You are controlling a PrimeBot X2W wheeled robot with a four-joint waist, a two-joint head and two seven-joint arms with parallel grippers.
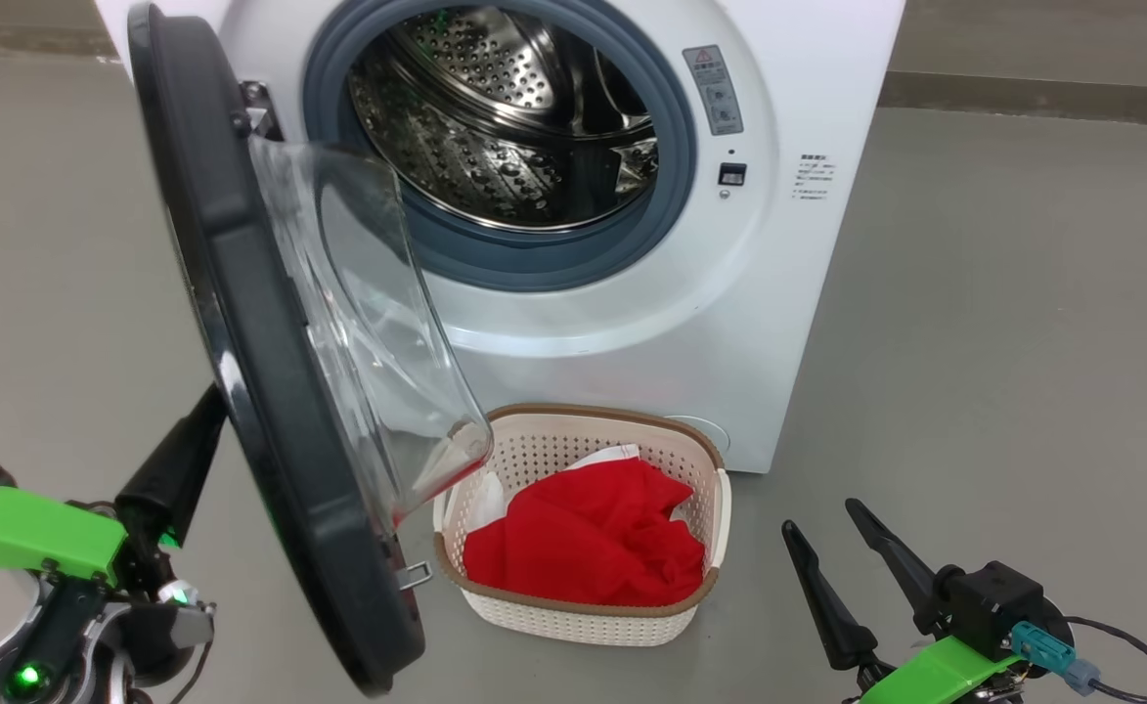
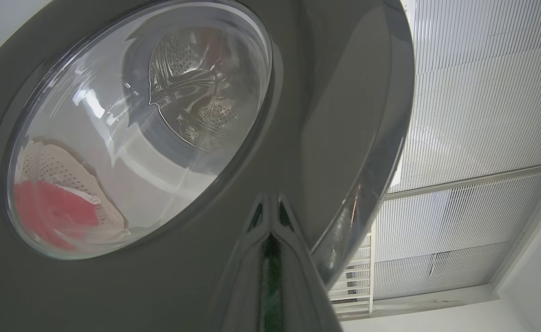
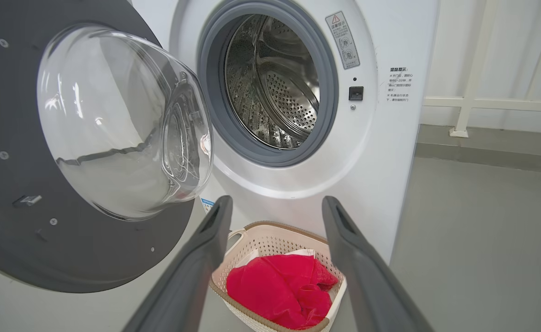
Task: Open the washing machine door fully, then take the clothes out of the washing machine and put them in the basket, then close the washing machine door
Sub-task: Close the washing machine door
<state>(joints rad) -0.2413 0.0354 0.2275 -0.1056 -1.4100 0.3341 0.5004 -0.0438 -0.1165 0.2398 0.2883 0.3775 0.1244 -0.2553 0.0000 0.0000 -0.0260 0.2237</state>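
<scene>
The washing machine stands with its steel drum showing no clothes. The washing machine door hangs open to the left, its glass bowl facing the basket. Red clothes with white parts lie in the basket on the floor below the opening. My left gripper is shut, its tips against the outer face of the door; in the left wrist view the shut left gripper is at the flat dark face between the round window and the glossy rim. My right gripper stands open and holds nothing, right of the basket. In the right wrist view the right gripper frames the basket and clothes.
Grey floor spreads to the right of the machine. A white railing and wall stand behind it. A cable trails from my right wrist. The door's latch sticks out near the basket's left side.
</scene>
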